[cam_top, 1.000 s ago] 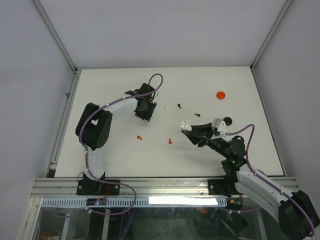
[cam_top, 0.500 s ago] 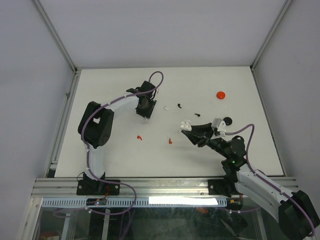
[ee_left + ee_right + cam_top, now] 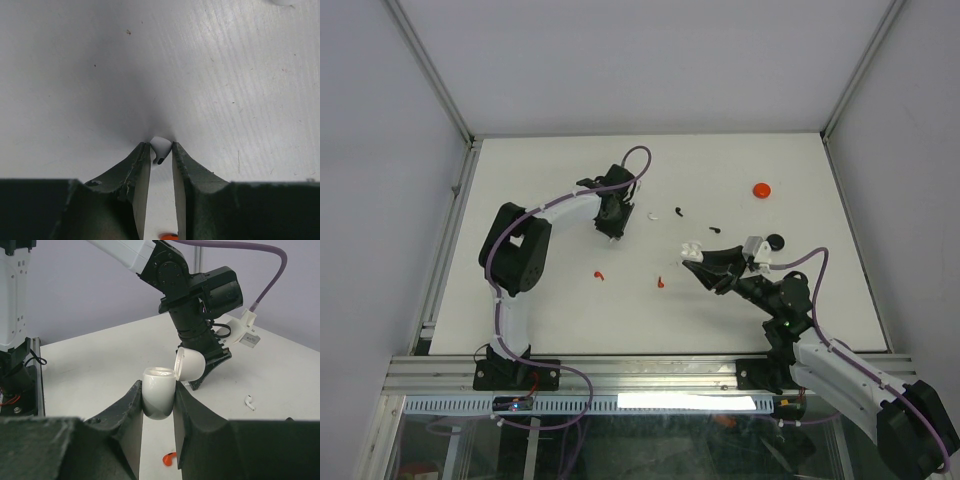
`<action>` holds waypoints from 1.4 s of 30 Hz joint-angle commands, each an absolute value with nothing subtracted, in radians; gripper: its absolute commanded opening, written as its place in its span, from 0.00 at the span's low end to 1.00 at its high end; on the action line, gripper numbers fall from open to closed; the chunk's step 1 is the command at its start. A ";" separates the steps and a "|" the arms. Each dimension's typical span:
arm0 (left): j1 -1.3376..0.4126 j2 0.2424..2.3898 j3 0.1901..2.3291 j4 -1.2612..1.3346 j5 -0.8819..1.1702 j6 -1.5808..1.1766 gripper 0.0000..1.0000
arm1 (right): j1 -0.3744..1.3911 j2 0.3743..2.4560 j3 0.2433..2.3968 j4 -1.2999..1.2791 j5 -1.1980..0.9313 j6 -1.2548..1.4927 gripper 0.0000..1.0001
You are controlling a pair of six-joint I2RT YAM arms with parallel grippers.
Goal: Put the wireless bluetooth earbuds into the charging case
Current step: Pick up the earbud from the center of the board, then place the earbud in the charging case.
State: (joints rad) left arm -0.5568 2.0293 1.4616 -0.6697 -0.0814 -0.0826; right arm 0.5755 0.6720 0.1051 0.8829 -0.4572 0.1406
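Two grippers are both closed on something: in the upper left-centre of the top view the left gripper [image 3: 611,231] pinches a white earbud [image 3: 160,148] low over the table [image 3: 540,170]; a red bud [image 3: 599,274] lies just below; right of centre, the right gripper [image 3: 696,256] clamps the white case [image 3: 160,387], lid open.

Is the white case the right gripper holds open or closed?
Open: the white case has its lid hinged up off the body.

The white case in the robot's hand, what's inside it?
Its lid stands open, but the white case, clamped in the right hand, shows only its rim; the hollow below is hidden.
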 commanded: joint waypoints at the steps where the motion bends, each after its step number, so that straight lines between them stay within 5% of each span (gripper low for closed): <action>1: -0.565 2.041 1.487 -0.666 -0.098 -0.078 0.23 | 0.572 0.670 0.131 0.902 -0.461 0.147 0.00; 7: -0.565 1.993 1.465 -0.639 -0.097 -0.108 0.13 | 0.572 0.680 0.141 0.876 -0.453 0.111 0.00; 42: -0.837 1.189 0.946 0.233 -0.062 -0.594 0.06 | 0.573 0.965 0.197 1.358 -0.382 -0.006 0.00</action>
State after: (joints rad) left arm -0.8146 1.2446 0.9726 0.0589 -0.0532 -0.5205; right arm 0.5755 0.9623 0.1913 1.1969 -0.4202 0.0013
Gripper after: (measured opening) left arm 0.173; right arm 0.283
